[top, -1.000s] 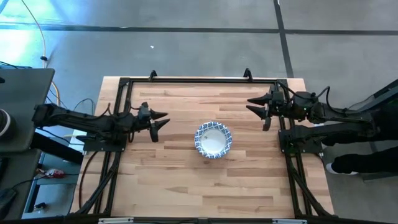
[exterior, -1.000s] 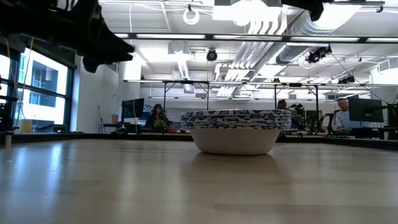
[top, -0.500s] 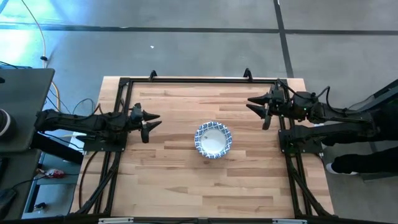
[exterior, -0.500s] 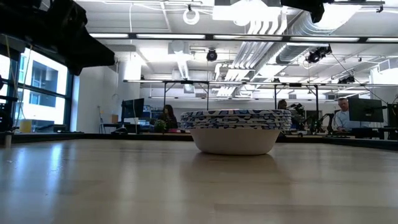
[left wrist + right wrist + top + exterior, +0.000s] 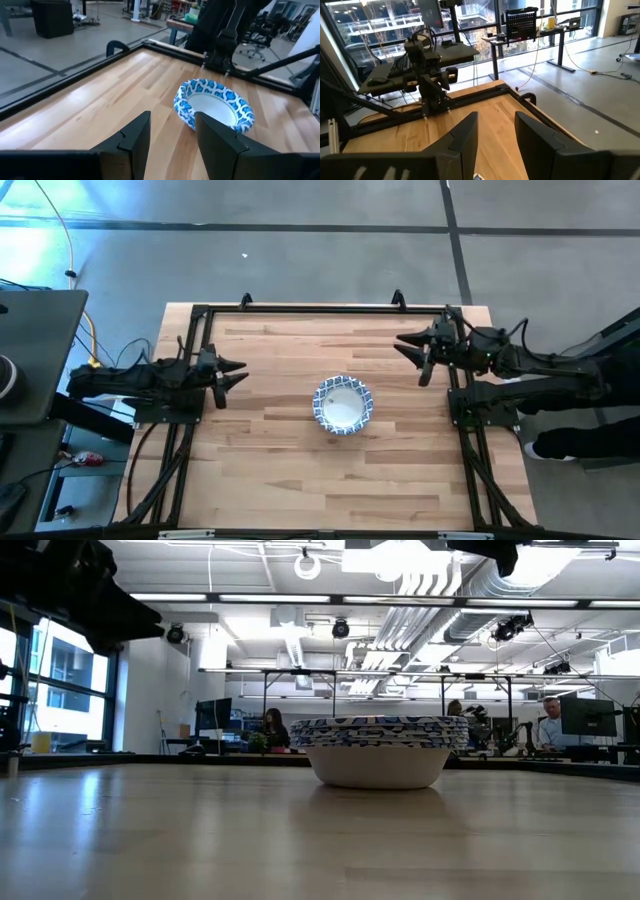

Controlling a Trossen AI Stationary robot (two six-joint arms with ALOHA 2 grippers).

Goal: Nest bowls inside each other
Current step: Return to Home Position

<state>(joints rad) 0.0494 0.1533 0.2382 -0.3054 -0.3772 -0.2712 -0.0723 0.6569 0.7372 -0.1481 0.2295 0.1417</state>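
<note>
One stack of nested bowls (image 5: 343,404) sits at the middle of the worktop (image 5: 300,480). We see the left jaws spread apart above its left side, and the right jaws spread apart above its right side.

A wooden table (image 5: 300,470) stands on a grey floor (image 5: 300,260). Beyond it are large windows (image 5: 70,675), long ceiling lamps (image 5: 290,597) and some desks (image 5: 555,31).

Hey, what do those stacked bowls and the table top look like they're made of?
Bowls: probably paper or thin plastic, matte white outside with a printed blue pattern; the rims stack in a very tight band. Ceramic can't be ruled out.
Table top: light wood in glued strips, visible grain, satin sheen.
</note>
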